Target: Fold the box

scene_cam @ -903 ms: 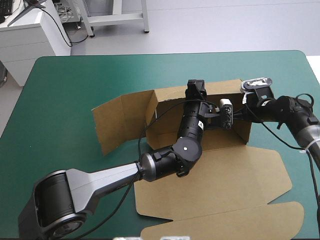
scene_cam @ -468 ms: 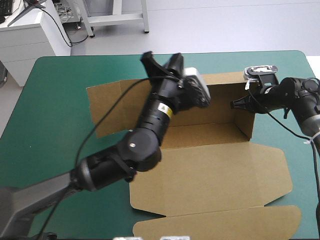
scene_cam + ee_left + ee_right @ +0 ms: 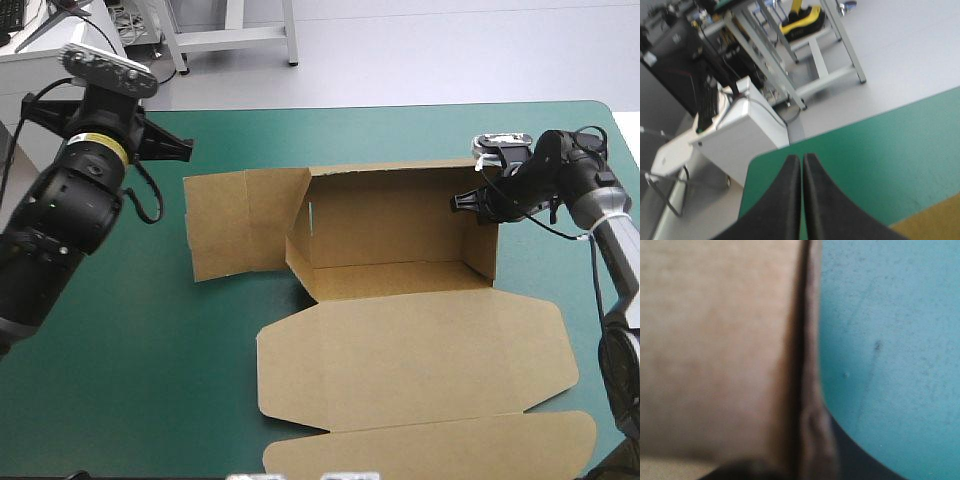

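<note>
The right pincer (image 3: 463, 200) is clenched on the right wall of the box (image 3: 400, 345), with the board's edge pinched in it. The left pincer (image 3: 801, 159) is clenched on nothing and held high over the far left corner of the counter (image 3: 130, 330), well apart from the box. The box is set mid-counter with its lid flat toward the near edge. Bare cover is left along the far edge.

Open-topped box (image 3: 400, 282), far and right walls standing in the way, right tool (image 3: 463, 202) clamping the right wall
</note>
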You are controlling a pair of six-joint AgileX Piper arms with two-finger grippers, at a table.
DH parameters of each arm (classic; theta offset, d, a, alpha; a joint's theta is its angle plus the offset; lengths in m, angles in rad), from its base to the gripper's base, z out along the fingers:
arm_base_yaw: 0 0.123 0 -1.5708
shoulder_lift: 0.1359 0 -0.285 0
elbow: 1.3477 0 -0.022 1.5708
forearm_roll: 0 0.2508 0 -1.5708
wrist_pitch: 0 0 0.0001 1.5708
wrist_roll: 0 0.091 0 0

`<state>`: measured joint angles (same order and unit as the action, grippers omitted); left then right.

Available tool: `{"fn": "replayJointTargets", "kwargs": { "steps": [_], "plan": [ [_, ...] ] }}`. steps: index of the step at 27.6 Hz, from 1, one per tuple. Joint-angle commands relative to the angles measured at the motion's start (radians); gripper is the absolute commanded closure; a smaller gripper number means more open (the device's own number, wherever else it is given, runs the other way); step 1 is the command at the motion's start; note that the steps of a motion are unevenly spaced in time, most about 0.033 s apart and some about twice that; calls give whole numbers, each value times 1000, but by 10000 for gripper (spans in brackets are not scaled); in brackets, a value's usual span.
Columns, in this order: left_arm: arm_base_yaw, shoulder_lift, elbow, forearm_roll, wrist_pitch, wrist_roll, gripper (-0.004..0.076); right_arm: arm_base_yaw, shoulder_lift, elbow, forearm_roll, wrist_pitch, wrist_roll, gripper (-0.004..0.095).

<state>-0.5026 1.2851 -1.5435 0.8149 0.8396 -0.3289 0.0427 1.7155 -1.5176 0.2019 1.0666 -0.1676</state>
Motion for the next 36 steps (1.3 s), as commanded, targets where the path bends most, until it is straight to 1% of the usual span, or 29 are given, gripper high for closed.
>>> {"fn": "replayJointTargets", "kwargs": {
  "steps": [1,4,7,9,12,15,18,21,24,26,30,33,34,36],
  "plan": [
    [139,-27,-31,-230,-35,79,723,34,13,-75,26,25,8,907],
    [253,-26,-11,-400,-35,151,723,74,46,-122,10,-33,11,906],
    [325,-26,7,-508,-13,230,723,108,64,-140,-72,-103,19,875],
    [357,-26,17,-569,16,264,723,134,69,-142,-141,-128,56,797],
    [385,-28,51,-657,19,309,724,159,73,-147,-218,-128,103,631],
    [385,-27,75,-707,15,349,724,166,73,-147,-221,-151,103,500],
    [385,-25,81,-733,15,370,723,166,73,-164,-216,-138,103,431],
    [394,-25,81,-775,7,370,723,166,73,-215,-256,-77,103,430],
    [429,-23,81,-848,6,370,723,166,73,-304,-292,16,101,430],
    [460,-17,81,-881,10,370,723,166,69,-366,-293,53,99,435],
    [547,2,81,-943,53,370,723,166,44,-427,-295,42,75,436],
    [673,41,81,-1071,129,392,723,164,14,-430,-343,32,64,436],
    [692,45,81,-1089,140,397,723,164,14,-430,-340,32,70,436],
    [723,48,81,-1128,174,419,724,164,25,-419,-286,-4,81,436]
  ]
}}
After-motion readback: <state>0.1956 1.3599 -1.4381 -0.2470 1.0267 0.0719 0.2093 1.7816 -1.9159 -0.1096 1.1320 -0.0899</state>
